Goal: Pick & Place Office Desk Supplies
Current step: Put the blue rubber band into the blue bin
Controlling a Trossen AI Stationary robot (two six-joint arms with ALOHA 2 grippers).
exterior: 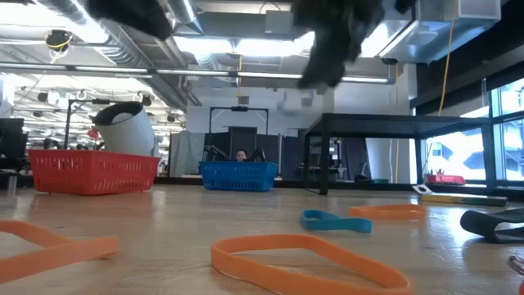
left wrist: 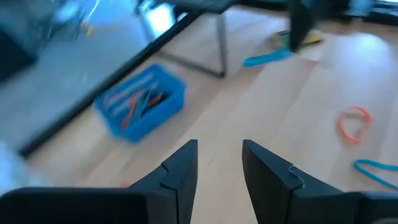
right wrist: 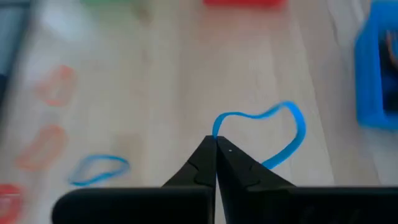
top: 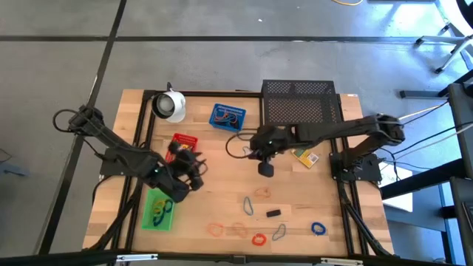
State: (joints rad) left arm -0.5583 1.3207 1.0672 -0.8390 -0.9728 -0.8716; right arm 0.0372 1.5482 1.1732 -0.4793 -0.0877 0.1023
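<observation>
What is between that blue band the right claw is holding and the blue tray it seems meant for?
Nothing visible. The right gripper, shut on the blue band, hangs above bare wood mid-table, and the blue tray sits just beyond it with open tabletop between. The black mesh rack stands off to the side, not across that path.

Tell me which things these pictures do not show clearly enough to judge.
- Green tray contents: high view, too small to identify.
- Red tray: high view, partly covered by the left gripper.
- Blue band held by the right gripper: unseen in the high view, under the gripper.
- Low view: both arms blurred overhead.
</observation>
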